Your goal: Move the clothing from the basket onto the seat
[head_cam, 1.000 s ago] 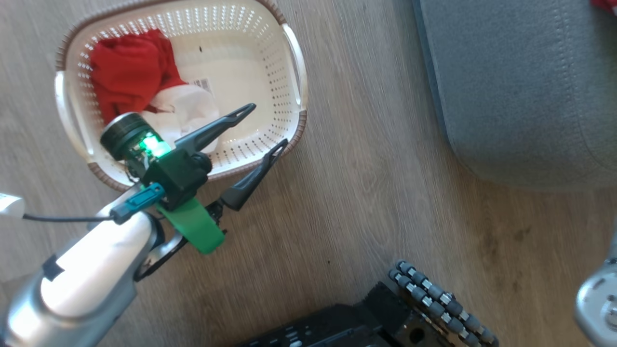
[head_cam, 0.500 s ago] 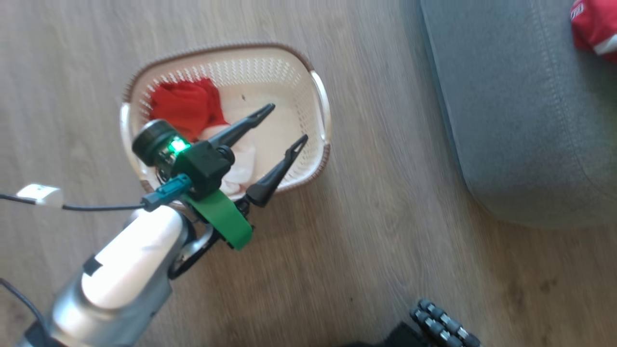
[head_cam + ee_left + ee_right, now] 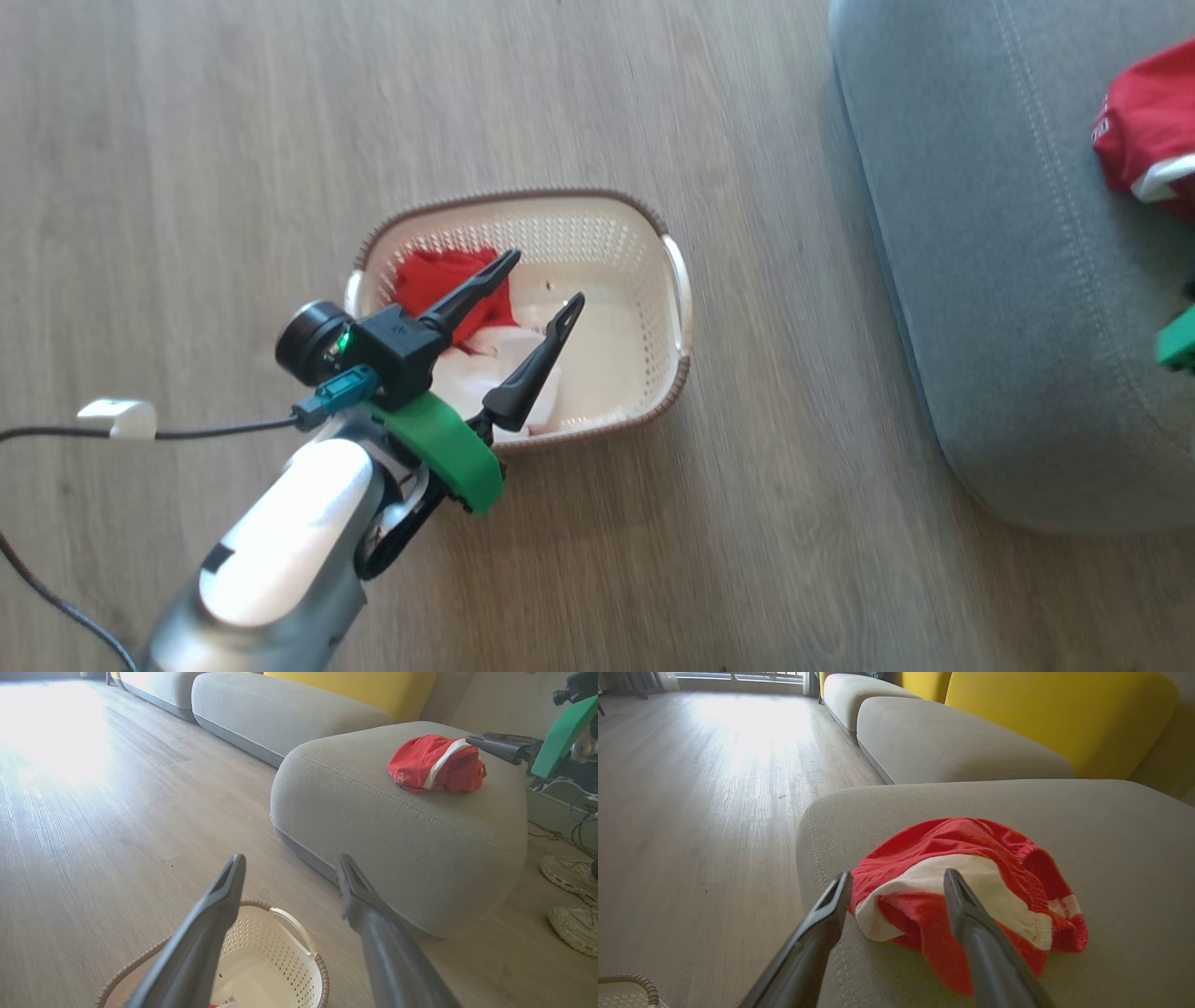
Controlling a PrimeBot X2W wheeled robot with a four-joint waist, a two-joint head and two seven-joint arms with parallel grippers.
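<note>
The left pincer (image 3: pixel 543 276) is held above the small oval cream-white perforated plastic basket (image 3: pixel 607 238) with a brown braided rim, which is stood on the pale wood-plank floor (image 3: pixel 233 140). Its two long dark fingers are spread wide apart and nothing is gripped between them. In the left wrist view one basket handle and the perforated wall are seen below and between the fingers.

Inside the basket, a crumpled bright red fabric garment (image 3: pixel 434 275) is lodged at the left end as the head view shows it. A plain white soft garment (image 3: pixel 467 378) is bunched against it. Both are partly hidden by the pincer.

The large grey fabric-upholstered seat (image 3: pixel 1008 280), with a rounded corner and a double line of stitching, is set well apart from the basket, to the robot's right. On its top a second bright red garment (image 3: pixel 952 835), marked with a broad white band and white lettering, is laid in a heap near the corner.

The right pincer (image 3: pixel 897 873) is held low over the seat with its fingers parted widely, and nothing is clasped by them. The heap is seen just beyond and between the fingertips; whether the cloth is touched cannot be told.

Yellow backrests (image 3: pixel 1041 709) are ranged behind further grey cushions, and a pair of white shoes (image 3: pixel 567 877) is seen on the floor beside the seat.
</note>
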